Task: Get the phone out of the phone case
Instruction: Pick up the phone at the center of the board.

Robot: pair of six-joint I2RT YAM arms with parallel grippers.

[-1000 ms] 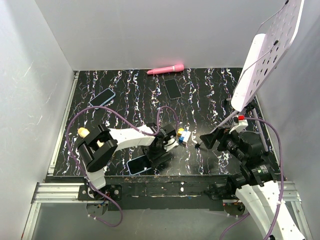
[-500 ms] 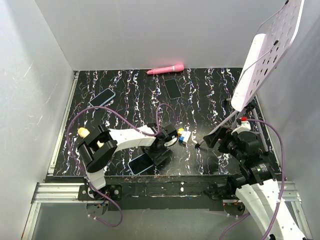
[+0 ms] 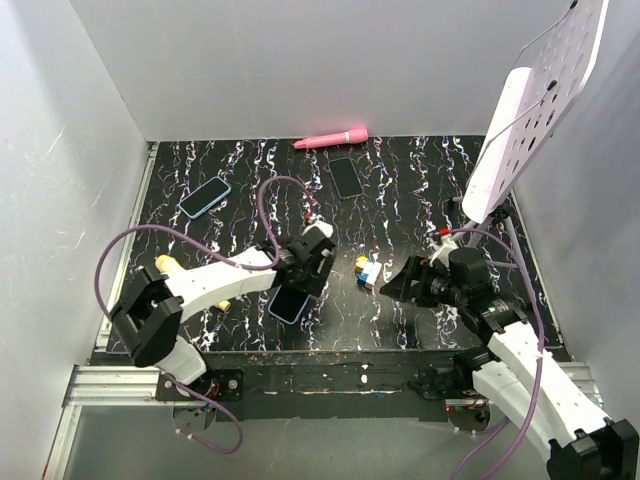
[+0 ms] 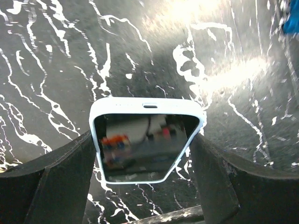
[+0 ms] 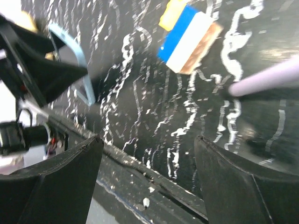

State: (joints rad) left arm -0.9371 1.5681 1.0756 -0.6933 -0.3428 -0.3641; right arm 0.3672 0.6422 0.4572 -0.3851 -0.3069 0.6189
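L gripper (image 4: 145,136): clamped across the width of the cased phone (image 4: 140,154), nr front edge of surface (image 3: 420,190).
I grip the long edges and leave the top end free, so my R gripper (image 5: 145,140), spread wide and empty, can take the phone over. A block stack (image 3: 367,272) sits btwn us, close to that approach. A 2nd cased phone (image 3: 205,197) lies well apart at rear.

The phone (image 4: 142,144) is held screen-up in its pale blue case (image 4: 147,105) near the table's (image 3: 420,190) front edge.
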